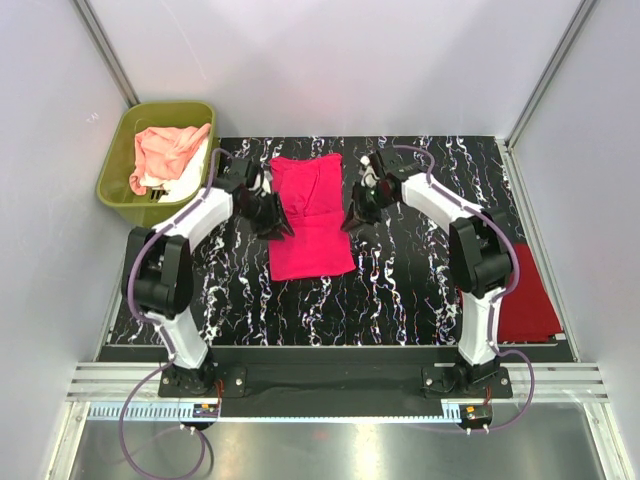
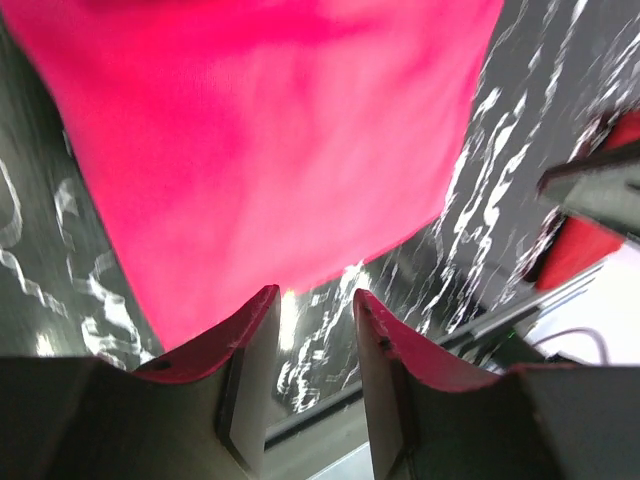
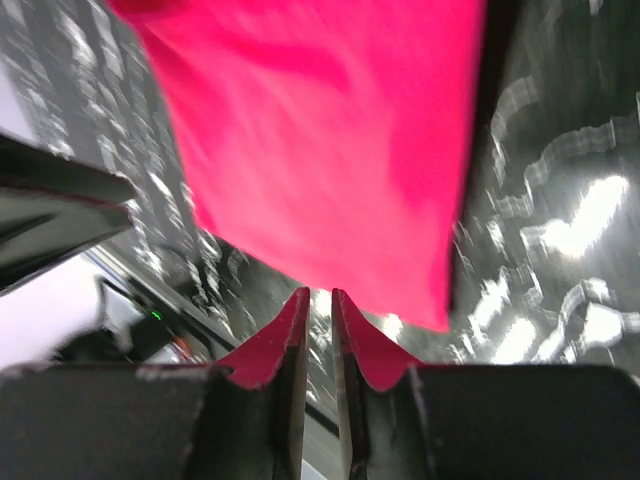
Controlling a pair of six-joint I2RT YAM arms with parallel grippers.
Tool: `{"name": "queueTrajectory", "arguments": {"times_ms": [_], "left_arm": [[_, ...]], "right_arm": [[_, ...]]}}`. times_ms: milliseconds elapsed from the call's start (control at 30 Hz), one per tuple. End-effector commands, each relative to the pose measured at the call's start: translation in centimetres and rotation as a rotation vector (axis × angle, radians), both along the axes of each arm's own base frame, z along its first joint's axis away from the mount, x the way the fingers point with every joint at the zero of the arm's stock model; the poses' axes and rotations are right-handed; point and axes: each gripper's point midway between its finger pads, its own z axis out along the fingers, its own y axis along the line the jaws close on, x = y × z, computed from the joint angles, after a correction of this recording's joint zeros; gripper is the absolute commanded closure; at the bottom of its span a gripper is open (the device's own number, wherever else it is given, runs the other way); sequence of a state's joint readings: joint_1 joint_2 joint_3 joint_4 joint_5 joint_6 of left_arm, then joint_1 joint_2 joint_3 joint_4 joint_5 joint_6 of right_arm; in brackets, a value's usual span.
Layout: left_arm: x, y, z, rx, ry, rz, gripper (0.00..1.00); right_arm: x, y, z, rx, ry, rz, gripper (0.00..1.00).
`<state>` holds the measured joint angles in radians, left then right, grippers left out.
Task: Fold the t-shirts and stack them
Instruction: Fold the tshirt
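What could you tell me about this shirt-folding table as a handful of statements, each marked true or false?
1. The hot pink cloth t-shirt lies on the black white-veined table. True.
2. The olive-green plastic tub is empty. False: it holds peach-pink cloth and white cloth.
3. The darker red cloth shirt lies at the table's right edge, apart from the pink one. True.
4. The left gripper is clamped on the pink t-shirt. False: its jaws stand apart with nothing between them, just off the shirt's edge.
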<state>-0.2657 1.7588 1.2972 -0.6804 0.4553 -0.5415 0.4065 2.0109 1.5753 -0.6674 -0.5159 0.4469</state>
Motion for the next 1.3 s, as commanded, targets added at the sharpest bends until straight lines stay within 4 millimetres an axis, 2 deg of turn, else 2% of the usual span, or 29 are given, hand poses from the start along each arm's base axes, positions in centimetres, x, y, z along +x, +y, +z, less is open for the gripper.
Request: {"name": "queueTrajectory", "arguments": {"times_ms": [0, 33, 67, 100, 233, 300, 367, 467, 567, 700, 833, 933, 967, 1033, 1067, 1100, 1133, 1167, 1200, 1233, 1267], "left_arm": [[3.3, 0.7, -0.9, -0.028, 0.006, 0.007, 0.60], [4.0, 0.7, -1.2, -0.038, 0.004, 0.006, 0.61], [4.7, 0.8, -1.5, -0.041, 0.006, 0.009, 0.62], [5.6, 1.1, -2.2, -0.041, 0.015, 0.009, 0.63], [7.4, 1.2, -4.0, -0.027, 0.015, 0.002, 0.64], [7.7, 1.2, -5.3, -0.022, 0.035, 0.002, 0.64], [8.3, 1.1, -5.8, -0.021, 0.030, 0.011, 0.65], [8.7, 0.2, -6.3, -0.042, 0.029, 0.006, 0.65], [8.4, 0.0, -7.2, -0.019, 0.040, -0.009, 0.63], [7.8, 0.5, -7.4, 0.012, 0.042, -0.027, 0.59], [7.8, 1.5, -5.4, 0.062, -0.005, -0.041, 0.50], [8.1, 2.4, -1.7, 0.105, -0.086, -0.040, 0.43], [8.3, 3.0, 0.2, 0.138, -0.138, -0.031, 0.41], [8.0, 4.0, 2.2, 0.184, -0.173, -0.015, 0.33], [7.7, 4.9, 3.8, 0.226, -0.212, 0.004, 0.31], [6.8, 5.4, 3.9, 0.245, -0.197, 0.009, 0.27], [6.0, 5.7, 5.0, 0.248, -0.220, 0.016, 0.26], [5.2, 5.9, 5.1, 0.251, -0.218, 0.018, 0.25], [4.5, 6.0, 5.0, 0.248, -0.213, 0.022, 0.24], [2.5, 6.3, 3.2, 0.251, -0.156, 0.020, 0.24], [1.5, 6.0, 3.9, 0.213, -0.161, 0.038, 0.24]], "right_arm": [[3.1, 1.9, 1.4, 0.079, -0.025, -0.040, 0.79], [3.8, 2.3, 1.5, 0.093, -0.027, -0.062, 0.79], [4.3, 2.6, 0.8, 0.094, -0.016, -0.069, 0.79], [5.1, 3.1, 1.4, 0.113, -0.025, -0.081, 0.79], [6.8, 3.7, 0.3, 0.119, -0.014, -0.108, 0.79], [7.3, 3.6, -1.2, 0.096, 0.002, -0.123, 0.79], [7.5, 3.3, -2.9, 0.074, 0.027, -0.139, 0.80], [8.2, 2.0, -4.6, 0.049, 0.028, -0.183, 0.80], [8.2, -0.2, -7.1, -0.008, 0.048, -0.215, 0.80], [8.0, -2.8, -8.5, -0.063, 0.052, -0.225, 0.80], [7.8, -3.0, -7.7, -0.054, 0.036, -0.202, 0.80], [7.8, -3.0, -5.8, -0.043, 0.006, -0.184, 0.78], [7.9, -3.2, -5.2, -0.050, -0.019, -0.167, 0.75], [7.5, -3.7, -4.1, -0.081, -0.040, -0.155, 0.68], [7.4, -4.3, -3.0, -0.105, -0.083, -0.133, 0.64], [6.8, -4.7, -2.7, -0.120, -0.080, -0.120, 0.57], [6.2, -4.9, -1.8, -0.125, -0.097, -0.105, 0.54], [5.6, -5.3, -1.7, -0.131, -0.096, -0.087, 0.52], [4.9, -5.2, -1.4, -0.121, -0.096, -0.070, 0.49], [4.4, -5.2, -0.4, -0.102, -0.111, -0.061, 0.49], [3.2, -4.9, -0.8, -0.071, -0.084, -0.048, 0.46]]}}
